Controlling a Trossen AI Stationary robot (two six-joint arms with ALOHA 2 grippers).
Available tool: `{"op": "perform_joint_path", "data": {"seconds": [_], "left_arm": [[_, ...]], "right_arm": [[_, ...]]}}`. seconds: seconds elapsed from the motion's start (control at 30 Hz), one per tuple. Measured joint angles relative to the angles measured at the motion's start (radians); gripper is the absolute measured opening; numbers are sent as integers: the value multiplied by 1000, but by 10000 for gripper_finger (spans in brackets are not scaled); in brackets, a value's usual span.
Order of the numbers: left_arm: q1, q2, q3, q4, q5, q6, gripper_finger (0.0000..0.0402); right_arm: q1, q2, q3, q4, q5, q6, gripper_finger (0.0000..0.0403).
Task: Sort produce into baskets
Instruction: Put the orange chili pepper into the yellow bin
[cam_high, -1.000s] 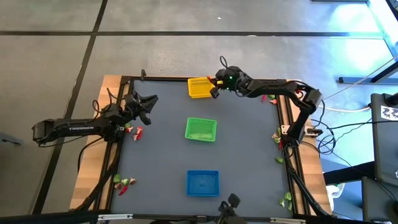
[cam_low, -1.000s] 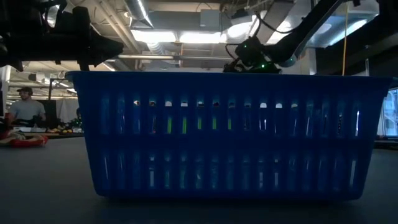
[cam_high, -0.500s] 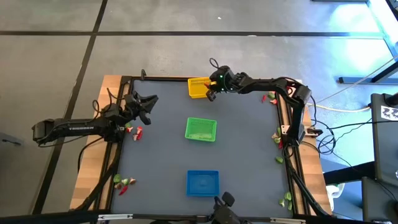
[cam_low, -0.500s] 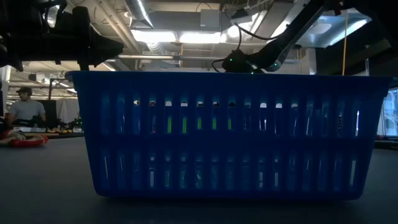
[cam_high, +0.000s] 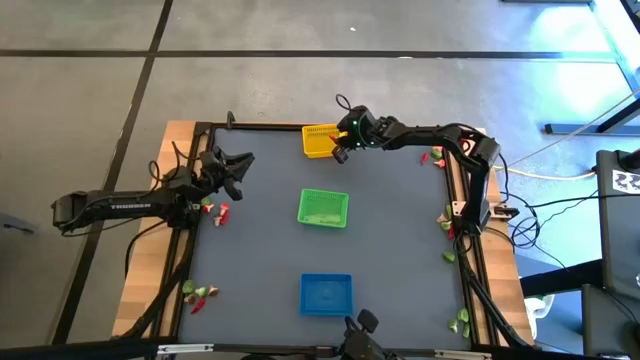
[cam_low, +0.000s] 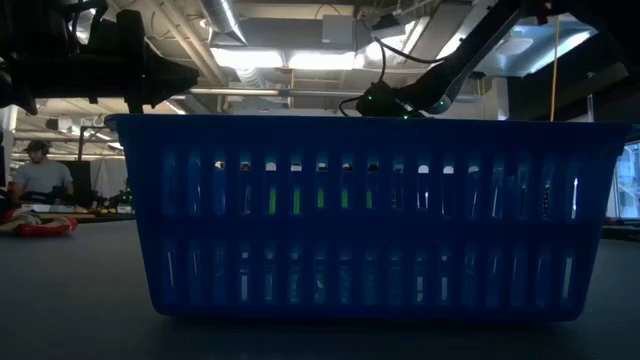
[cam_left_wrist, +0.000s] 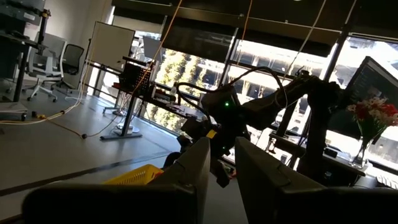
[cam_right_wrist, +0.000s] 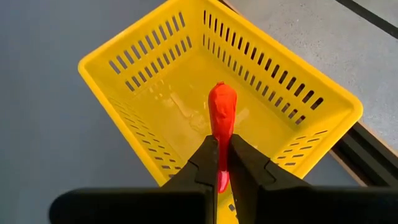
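Right gripper (cam_right_wrist: 222, 163) fingers are pinched nearly shut on a slim red pepper piece (cam_right_wrist: 221, 118), which sticks out past the tips over the open yellow basket (cam_right_wrist: 311, 93). High view puts this gripper (cam_high: 341, 147) at the yellow basket's (cam_high: 318, 140) right edge, at the table's far side. Basket looks empty inside.

Left gripper (cam_high: 238, 163) hangs at the table's left side, fingers (cam_left_wrist: 189, 177) a narrow gap apart, nothing seen between them. Loose red and green produce (cam_high: 215, 211) lies just beside it.

Green basket (cam_high: 323, 207) sits mid-table, blue basket (cam_high: 326, 293) at the near edge, well apart from each other. More pieces sit at the near-left corner (cam_high: 199, 296) and along the right rail (cam_high: 446, 222).

Risks, as judgement:
- The pepper is gripped low, most of its length unsupported; it could pivot or slip out before release.
- The gripper sits close to the basket's near wall rather than its middle, so the piece may hit the rim and bounce out on the table.
- Dropping lower could bump the light basket and shove it toward the rail.
- A sticky release could carry the piece back out.
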Motion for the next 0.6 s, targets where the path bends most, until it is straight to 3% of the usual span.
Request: {"op": "perform_joint_path", "data": {"seconds": [0.37, 0.6], "left_arm": [[0, 0, 0, 0, 0, 0, 72], [0, 0, 0, 0, 0, 0, 72]], "right_arm": [[0, 0, 0, -23, 3, -11, 30], [0, 0, 0, -20, 9, -30, 92]]}}
